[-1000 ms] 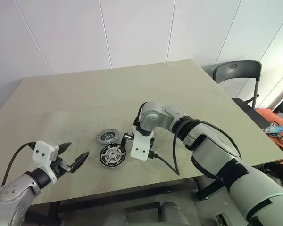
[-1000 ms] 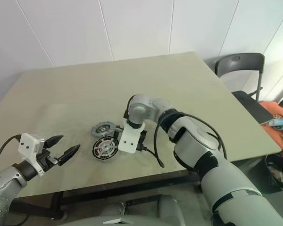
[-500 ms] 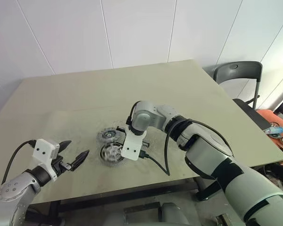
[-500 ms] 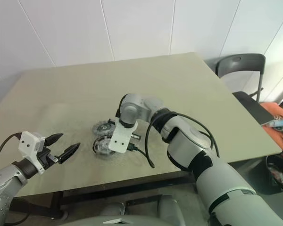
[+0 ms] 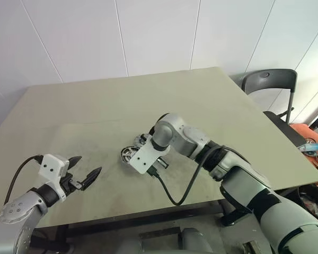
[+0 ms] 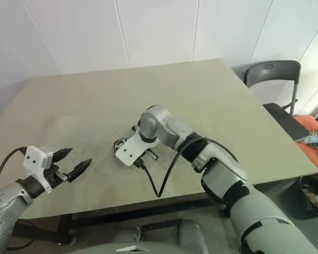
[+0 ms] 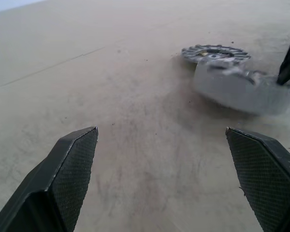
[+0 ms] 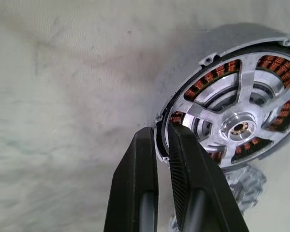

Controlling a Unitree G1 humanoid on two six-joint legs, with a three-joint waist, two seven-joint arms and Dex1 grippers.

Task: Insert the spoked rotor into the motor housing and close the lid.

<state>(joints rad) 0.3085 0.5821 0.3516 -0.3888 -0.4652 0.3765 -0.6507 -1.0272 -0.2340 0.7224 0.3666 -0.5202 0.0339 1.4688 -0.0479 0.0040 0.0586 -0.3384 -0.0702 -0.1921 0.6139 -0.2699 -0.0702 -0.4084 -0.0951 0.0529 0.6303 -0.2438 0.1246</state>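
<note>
- The motor housing [image 8: 232, 123], a round dark shallow cup with a ring of copper-brown windings, shows close up in the right wrist view. The spoked rotor [image 8: 239, 126], a flat wheel of pale silver spokes around a bright hub, lies seated inside it, the windings visible through the gaps between its spokes.
- The right gripper [image 8: 162, 145] has its two black fingers drawn close together, pinching the near rim of the housing, one finger outside the wall and one inside.
- The housing looks raised and tilted off the table, with its shadow on the surface behind it; how far it is lifted I cannot tell.
- In the head views the housing [image 5: 128, 154] sits near the middle of the table, mostly hidden behind the right wrist's white camera block.
- The lid [image 7: 215, 52], a round grey metal disc with a ribbed, notched edge, lies flat on the table just beyond the housing, on its far side; it also peeks out beneath the housing in the right wrist view.
- The left gripper [image 5: 84, 179] hovers over the near left part of the table, well apart from the parts, its black fingers spread wide and holding nothing.
- The beige rectangular table [image 5: 95, 116] carries these parts; a dark folding chair [image 5: 267, 82] stands off its far right corner.
</note>
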